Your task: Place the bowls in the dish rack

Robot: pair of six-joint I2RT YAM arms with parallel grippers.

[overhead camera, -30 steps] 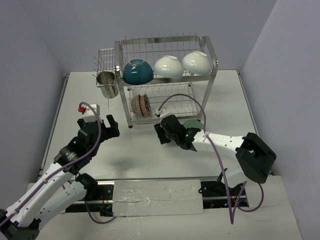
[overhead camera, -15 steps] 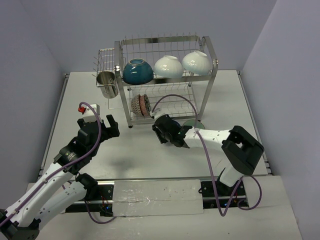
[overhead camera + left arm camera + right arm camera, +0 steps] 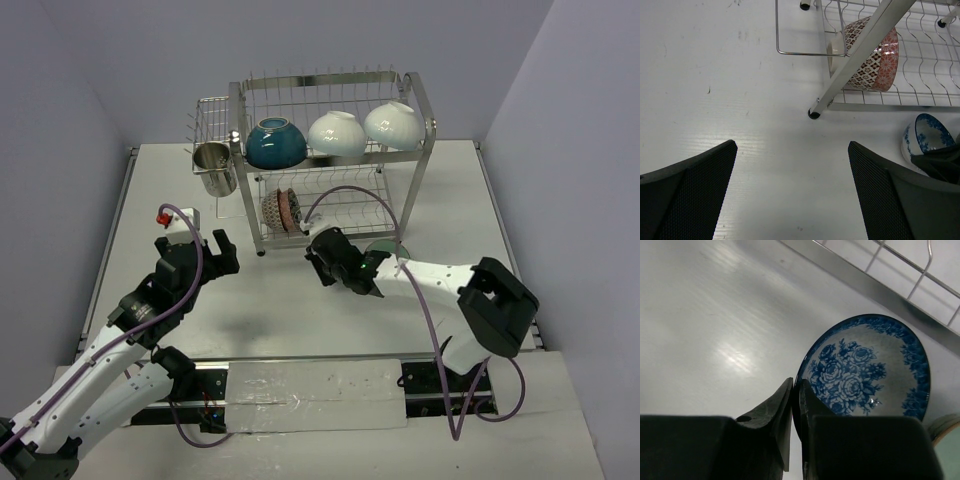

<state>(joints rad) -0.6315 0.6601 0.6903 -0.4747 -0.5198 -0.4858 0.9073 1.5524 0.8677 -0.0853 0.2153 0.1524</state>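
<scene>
Dish rack (image 3: 243, 190) stands at the back of the table (image 3: 260, 310). Along its upper tier sit the left bowl (image 3: 275, 142), middle bowl (image 3: 337, 133) and right bowl (image 3: 393, 125); down on the lower tier, the lone bowl (image 3: 283, 211) sits at the left end. The steel cup (image 3: 214, 168) sits in the side basket (image 3: 210, 112) on the rack's left. In front of the rack, the right gripper (image 3: 796, 390) pinches the rim of the front bowl (image 3: 865, 365); the neighbouring bowl (image 3: 385, 247) lies just to its right. The left gripper (image 3: 791, 145) is well off to the left, jaws apart.

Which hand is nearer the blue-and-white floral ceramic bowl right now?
Right. The right hand pinches the rim of the blue-and-white floral ceramic bowl; the left hand hangs open, well off to its left.
</scene>
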